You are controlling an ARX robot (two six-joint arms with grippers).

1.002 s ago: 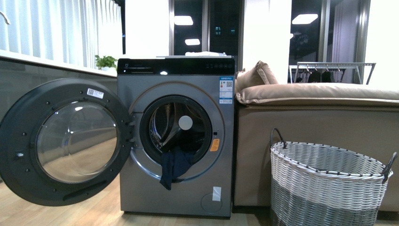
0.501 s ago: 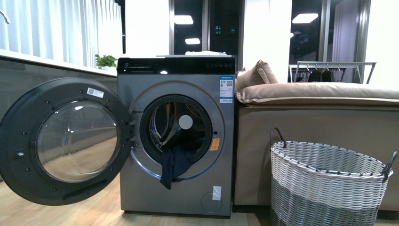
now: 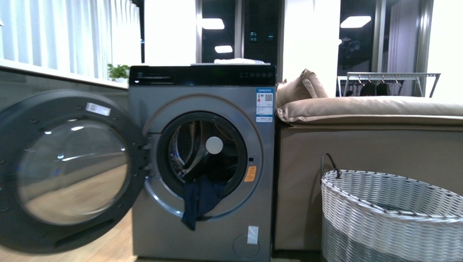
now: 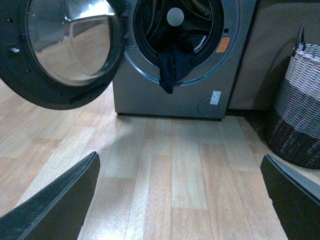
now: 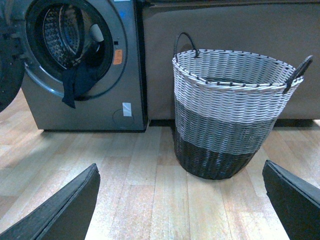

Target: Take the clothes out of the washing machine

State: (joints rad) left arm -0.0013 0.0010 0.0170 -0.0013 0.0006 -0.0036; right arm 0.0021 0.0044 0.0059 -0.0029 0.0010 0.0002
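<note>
Machine: large grey-silver front-loading washing machine point(image 3: 229, 229) stood on the pale wooden plank floor point(image 4: 150, 190), with its black control panel point(image 3: 202, 75) along the top.
Door: round dark porthole door point(image 3: 71, 169) of the machine was swung fully open, on the side away from the sofa.
Clothes: soft dark navy-blue fabric garment point(image 3: 197, 199) hung over the lower rim of the machine's drum opening. It was partly inside the drum and partly down the front panel, and no gripper touched it.
Sticker: small orange sticker point(image 3: 250, 173) sat on the machine's front, just beside the opening.
Basket: white-grey woven basket point(image 3: 393, 213) with a dark base stood on the floor near the machine, in front of the beige sofa point(image 3: 371, 109).
Left gripper: left gripper point(image 4: 179, 160) had its two dark fingers wide apart and held nothing. It was in front of the machine, well apart from the garment.
Right gripper: right gripper point(image 5: 180, 165) was also spread wide and held nothing. It faced the basket, well apart from the machine.
</note>
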